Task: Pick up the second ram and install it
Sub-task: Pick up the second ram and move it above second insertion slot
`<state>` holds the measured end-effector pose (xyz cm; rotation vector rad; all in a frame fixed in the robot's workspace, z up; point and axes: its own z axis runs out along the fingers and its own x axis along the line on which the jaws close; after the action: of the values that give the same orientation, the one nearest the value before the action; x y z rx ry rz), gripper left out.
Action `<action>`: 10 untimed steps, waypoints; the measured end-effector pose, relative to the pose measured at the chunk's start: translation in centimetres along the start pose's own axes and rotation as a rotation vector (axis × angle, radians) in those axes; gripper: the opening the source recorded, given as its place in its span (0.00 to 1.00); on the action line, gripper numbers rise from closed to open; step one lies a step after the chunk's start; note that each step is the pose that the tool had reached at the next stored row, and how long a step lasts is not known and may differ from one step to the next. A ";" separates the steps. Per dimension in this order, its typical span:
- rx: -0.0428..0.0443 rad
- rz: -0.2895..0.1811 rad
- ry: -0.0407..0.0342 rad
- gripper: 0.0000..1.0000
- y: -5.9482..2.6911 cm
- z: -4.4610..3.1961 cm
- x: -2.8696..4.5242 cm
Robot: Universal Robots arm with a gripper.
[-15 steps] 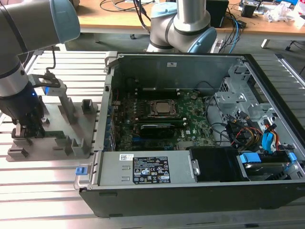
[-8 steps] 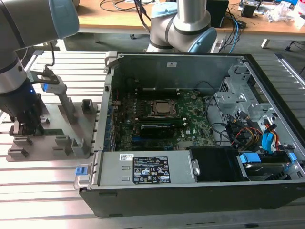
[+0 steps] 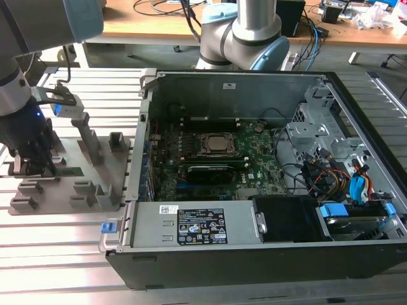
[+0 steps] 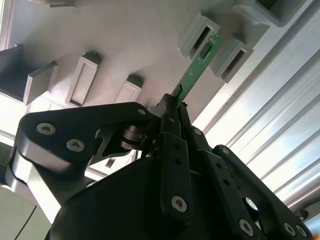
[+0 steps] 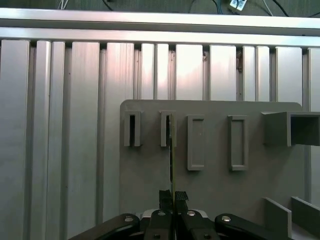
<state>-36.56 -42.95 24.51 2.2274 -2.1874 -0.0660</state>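
Second wrist view: my jaws pinch the second ram [image 4: 195, 67] at one end; the other is clear of the fixture tray [image 4: 140, 35] slots.

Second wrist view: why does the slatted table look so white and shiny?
In the second wrist view, glare washes out the slatted table beyond the gripper, shut on the second ram; in the first wrist view the table slats shine pale too; in the exterior view the computer case interior sits in shade.
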 end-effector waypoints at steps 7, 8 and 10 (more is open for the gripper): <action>-0.0001 0.000 0.0005 0.14 0.06 -1.39 -0.07; -0.0001 0.000 0.0005 0.14 0.06 -1.50 -0.07; 0.0000 0.000 0.0005 0.14 0.08 -1.77 -0.09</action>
<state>-36.56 -42.89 26.29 2.2271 -2.1872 -0.0655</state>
